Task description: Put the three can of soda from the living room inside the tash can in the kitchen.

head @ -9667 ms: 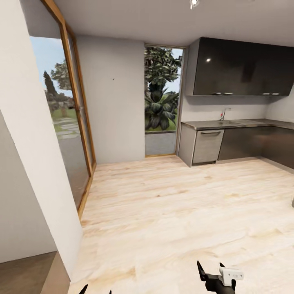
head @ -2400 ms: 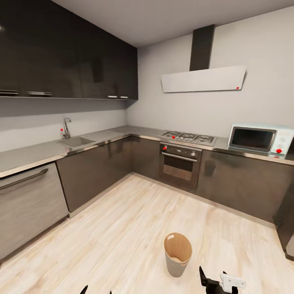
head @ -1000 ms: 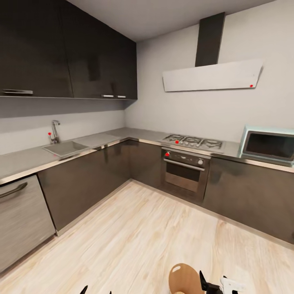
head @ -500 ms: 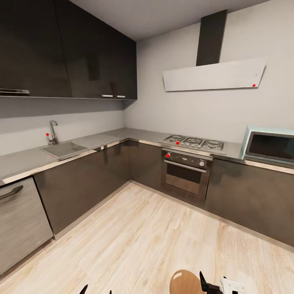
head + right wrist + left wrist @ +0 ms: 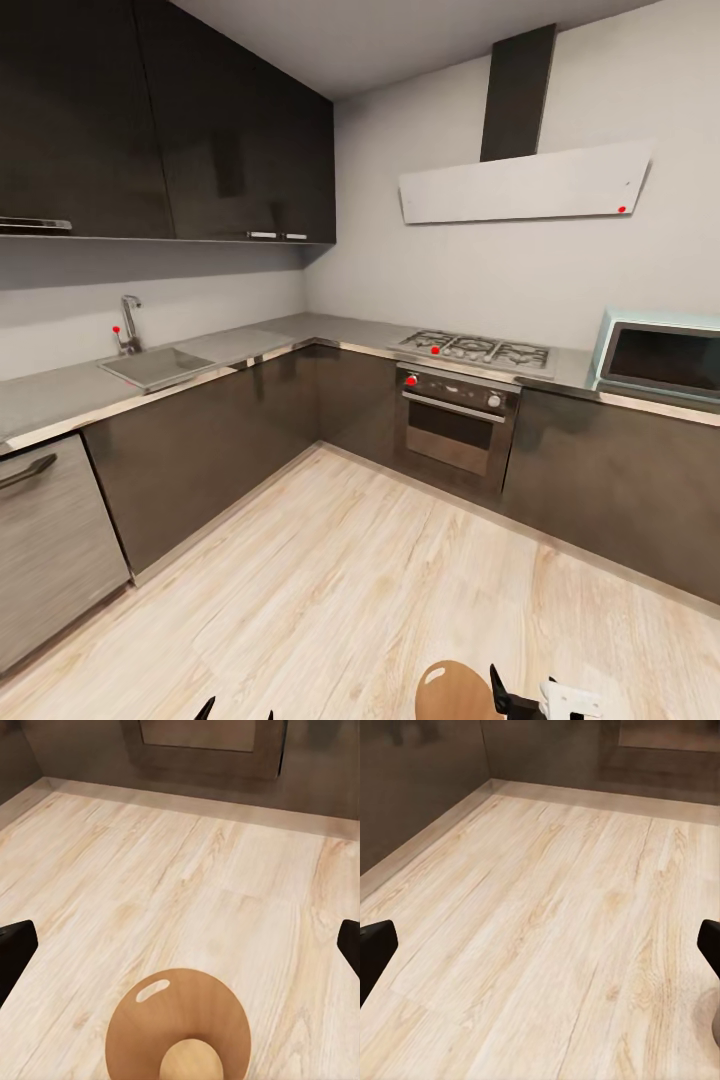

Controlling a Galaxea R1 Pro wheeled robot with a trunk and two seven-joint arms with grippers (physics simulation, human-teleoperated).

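Right gripper: the black two-fingered right gripper (image 5: 522, 695) shows at the bottom edge of the head view; in the right wrist view its dark fingertips (image 5: 16, 949) sit at opposite edges, spread wide, with nothing between them.
Left gripper: only the two black tips of the left gripper (image 5: 237, 712) poke up at the bottom of the head view; in the left wrist view its fingers (image 5: 375, 945) stand wide apart with only bare floor between them.
Trash can: the round open-mouthed tash can (image 5: 455, 692), smooth orange-brown inside, stands on the floor just beside the right gripper, toward the left arm's side; the right wrist view looks down into its mouth (image 5: 180, 1031), and no can shows in the part of the inside that is visible.
Floor: pale wood-plank floor (image 5: 340, 580) runs from the robot to the cabinets.
Base cabinets: dark glossy L-shaped base cabinets (image 5: 230, 420) under a grey counter (image 5: 60, 395).
Sink: a steel sink (image 5: 155, 366) with an upright tap (image 5: 129, 322) is set in the left run of counter.
Oven: a built-in steel-fronted oven (image 5: 452, 432) sits below a gas hob (image 5: 478, 351).
Microwave: a pale teal microwave (image 5: 660, 355) stands on the counter at the right.
Far wall: a slanted white extractor hood (image 5: 525, 184) hangs above the hob, with dark wall cupboards (image 5: 160, 130) to its left.
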